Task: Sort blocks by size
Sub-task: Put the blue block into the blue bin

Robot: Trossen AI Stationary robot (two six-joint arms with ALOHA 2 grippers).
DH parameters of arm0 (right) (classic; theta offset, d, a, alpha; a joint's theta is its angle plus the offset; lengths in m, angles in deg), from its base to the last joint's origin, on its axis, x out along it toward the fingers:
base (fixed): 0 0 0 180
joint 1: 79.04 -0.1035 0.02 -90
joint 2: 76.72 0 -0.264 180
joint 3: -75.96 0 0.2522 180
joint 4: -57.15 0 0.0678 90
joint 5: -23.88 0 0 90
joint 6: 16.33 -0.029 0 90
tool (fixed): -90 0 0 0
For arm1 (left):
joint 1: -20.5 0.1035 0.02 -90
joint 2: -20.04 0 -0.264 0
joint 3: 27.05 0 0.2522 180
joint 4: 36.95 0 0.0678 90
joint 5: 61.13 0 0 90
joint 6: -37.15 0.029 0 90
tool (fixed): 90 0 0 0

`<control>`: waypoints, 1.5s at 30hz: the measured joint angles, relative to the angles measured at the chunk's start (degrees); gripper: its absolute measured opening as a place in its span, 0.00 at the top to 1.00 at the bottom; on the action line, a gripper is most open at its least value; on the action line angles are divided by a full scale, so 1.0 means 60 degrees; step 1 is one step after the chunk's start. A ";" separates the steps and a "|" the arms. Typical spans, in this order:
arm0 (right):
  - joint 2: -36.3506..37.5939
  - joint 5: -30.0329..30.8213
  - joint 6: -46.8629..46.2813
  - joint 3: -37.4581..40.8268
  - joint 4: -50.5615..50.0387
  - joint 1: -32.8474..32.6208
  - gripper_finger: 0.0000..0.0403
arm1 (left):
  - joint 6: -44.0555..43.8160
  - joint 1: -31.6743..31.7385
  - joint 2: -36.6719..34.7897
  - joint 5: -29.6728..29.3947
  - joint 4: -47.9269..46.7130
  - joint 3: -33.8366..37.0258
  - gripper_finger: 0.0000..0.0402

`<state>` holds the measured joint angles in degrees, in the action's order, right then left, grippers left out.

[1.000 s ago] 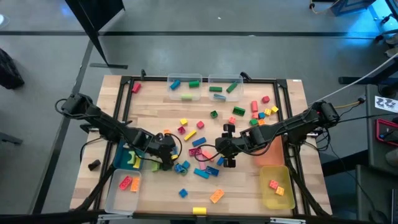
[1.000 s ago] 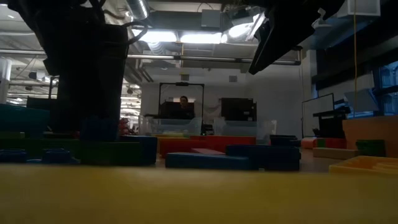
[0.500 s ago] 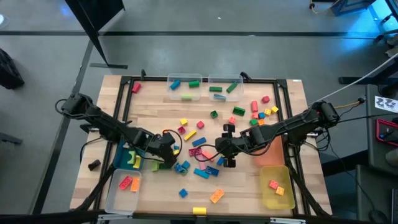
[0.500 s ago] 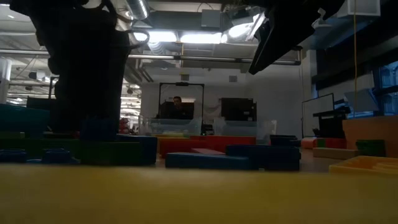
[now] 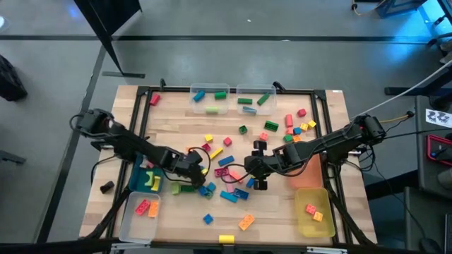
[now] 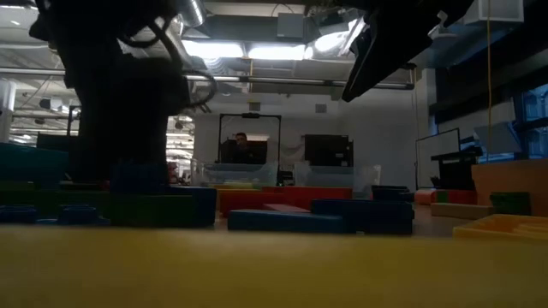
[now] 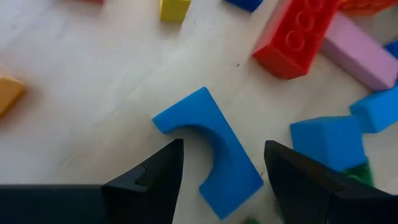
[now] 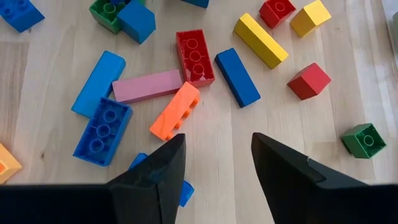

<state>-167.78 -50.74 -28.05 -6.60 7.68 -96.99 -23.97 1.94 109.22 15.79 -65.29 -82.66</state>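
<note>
From above I've got the table (image 5: pixel 176 120) with loose blocks (image 5: pixel 227 161) scattered across its middle. Two bins (image 5: pixel 210 99) sit side by side at the far edge, each with a few blocks in it. Near-left corner, another bin (image 5: pixel 138 216) holds two blocks, and one more bin (image 5: pixel 146 179) lies just behind it. Near-right corner, a bin (image 5: pixel 315 212) also holds two. My left gripper (image 5: pixel 200 180) is low over the left part of the pile, an arched block (image 7: pixel 211 152) lying between its fingers. My right gripper (image 5: pixel 253 168) hangs right of centre, above the pile, the two grippers near each other. One block (image 5: pixel 226 239) lies alone at the near edge.
</note>
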 joint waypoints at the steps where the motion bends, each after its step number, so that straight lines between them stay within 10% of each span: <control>1: 0.0000 -0.0003 0.0000 0.0000 0.0004 0.0000 0.54 | -0.0004 0.0000 0.0133 0.0007 0.0064 0.0000 0.48; 7: 0.0000 -0.0004 0.0003 0.0000 0.0004 0.0000 0.54 | 0.0386 0.0132 0.0478 0.0101 0.0019 -0.0026 0.53; 17: -0.0269 -0.0007 -0.2561 0.0000 0.0703 -0.0003 0.54 | 0.1378 0.0605 -0.0024 0.0686 0.0012 -0.0013 0.93; 29: -0.1798 -0.0048 -0.3511 0.0000 0.1940 -0.0003 0.54 | 0.1831 0.0779 -0.3164 0.0881 -0.2128 0.0004 0.93; 45: -0.2823 -0.0179 -0.4007 0.0000 0.2215 -0.0003 0.54 | -0.2401 -0.1164 -0.5952 0.2715 -0.6815 0.0000 0.93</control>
<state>-184.72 -51.82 -52.10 -6.60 20.97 -97.01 -38.38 -5.05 73.51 32.08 -106.17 -82.66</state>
